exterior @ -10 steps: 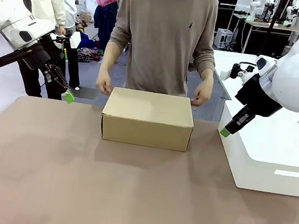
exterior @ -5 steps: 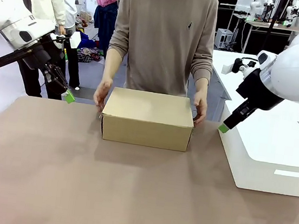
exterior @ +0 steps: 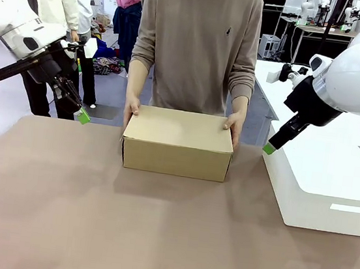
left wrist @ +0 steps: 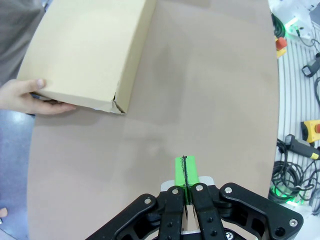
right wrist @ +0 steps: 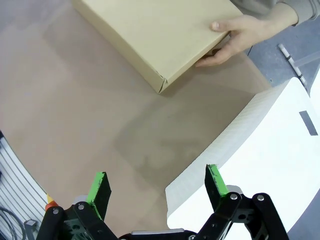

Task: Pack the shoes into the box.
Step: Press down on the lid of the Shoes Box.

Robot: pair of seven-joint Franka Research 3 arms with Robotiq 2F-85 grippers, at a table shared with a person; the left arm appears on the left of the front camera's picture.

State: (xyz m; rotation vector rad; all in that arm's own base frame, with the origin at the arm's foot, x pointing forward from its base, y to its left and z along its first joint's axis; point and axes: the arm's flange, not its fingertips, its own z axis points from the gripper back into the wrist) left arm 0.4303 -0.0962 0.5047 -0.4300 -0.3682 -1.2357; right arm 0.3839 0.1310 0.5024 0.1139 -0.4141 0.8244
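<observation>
The tan cardboard box [exterior: 178, 141] stands at the far middle of the table with its lid down; the shoes are hidden. A person across the table holds both ends of it, one hand [exterior: 131, 109] at its left and the other hand [exterior: 234, 123] at its right. My left gripper [exterior: 82, 117] hangs shut and empty above the table's far left edge, well left of the box [left wrist: 85, 50]; its green pads [left wrist: 185, 182] are pressed together. My right gripper [exterior: 269, 148] hovers to the right of the box [right wrist: 160, 30], open with nothing between its fingers [right wrist: 156, 182].
A large white block [exterior: 325, 185] fills the table's right side, and my right gripper hangs over the block's near-left corner [right wrist: 260, 150]. Brown tabletop [exterior: 155, 230] stretches in front of the box. Cables and an emergency-stop button [left wrist: 310, 130] lie beyond the table's edge.
The person's hands came down from behind the box onto its two ends. My right gripper opened wide and rose slightly toward the box. The left arm stayed still.
</observation>
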